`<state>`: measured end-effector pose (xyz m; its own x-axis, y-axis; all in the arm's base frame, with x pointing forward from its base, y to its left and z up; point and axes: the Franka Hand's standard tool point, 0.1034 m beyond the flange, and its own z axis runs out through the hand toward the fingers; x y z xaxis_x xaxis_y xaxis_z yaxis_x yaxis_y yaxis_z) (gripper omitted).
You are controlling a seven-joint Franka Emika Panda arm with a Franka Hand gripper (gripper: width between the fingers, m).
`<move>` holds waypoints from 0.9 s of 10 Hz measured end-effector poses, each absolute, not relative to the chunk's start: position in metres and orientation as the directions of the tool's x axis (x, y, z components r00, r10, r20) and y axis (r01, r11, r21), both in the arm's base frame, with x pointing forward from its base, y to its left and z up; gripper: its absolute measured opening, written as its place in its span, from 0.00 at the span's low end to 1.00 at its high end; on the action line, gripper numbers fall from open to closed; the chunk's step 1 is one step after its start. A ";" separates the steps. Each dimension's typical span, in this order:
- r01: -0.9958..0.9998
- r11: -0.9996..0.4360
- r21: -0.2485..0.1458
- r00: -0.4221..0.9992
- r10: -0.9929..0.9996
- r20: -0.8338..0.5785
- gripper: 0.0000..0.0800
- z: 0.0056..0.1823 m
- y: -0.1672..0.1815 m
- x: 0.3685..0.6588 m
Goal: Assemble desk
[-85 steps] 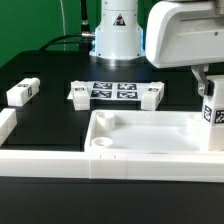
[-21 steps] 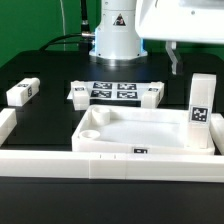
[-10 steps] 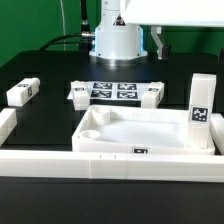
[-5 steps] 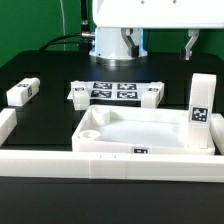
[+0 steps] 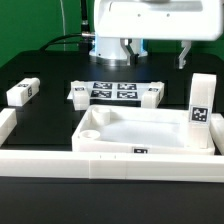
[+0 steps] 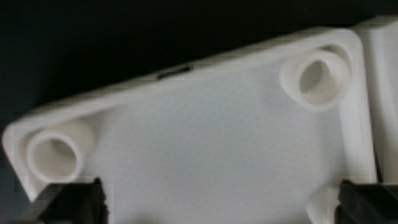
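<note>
The gripper (image 5: 157, 50) hung above the table with its fingers (image 5: 185, 52) spread wide apart and nothing between them, clear of every part. Below it, the tabletop (image 5: 140, 128) lay as a shallow white tray near the front, just behind the border rail (image 5: 60, 163). Its floor showed bare white, and a round socket (image 5: 92, 132) sat in the near corner on the exterior view's left. One leg (image 5: 201, 108) stood upright at the tray's side on the exterior view's right, tag facing the camera; whether it sat fully in a socket could not be told. The wrist view looked down into the tray, showing two round corner sockets and the two dark fingertips over its floor. Farther back, the marker board (image 5: 113, 91) lay flat, with a second leg (image 5: 78, 93) and a third leg (image 5: 150, 96) at its ends, and a fourth leg (image 5: 22, 91) well apart on the exterior view's left.
</note>
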<state>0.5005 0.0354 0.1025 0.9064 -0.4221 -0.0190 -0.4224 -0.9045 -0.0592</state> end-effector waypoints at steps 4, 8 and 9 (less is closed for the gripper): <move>-0.448 -0.892 -0.051 0.893 -0.445 -0.068 0.81 0.081 0.036 0.480; -0.456 -0.889 -0.024 0.861 -0.434 -0.266 0.81 0.072 0.018 0.476; -0.434 -0.901 -0.019 0.852 -0.403 -0.334 0.81 0.068 0.015 0.468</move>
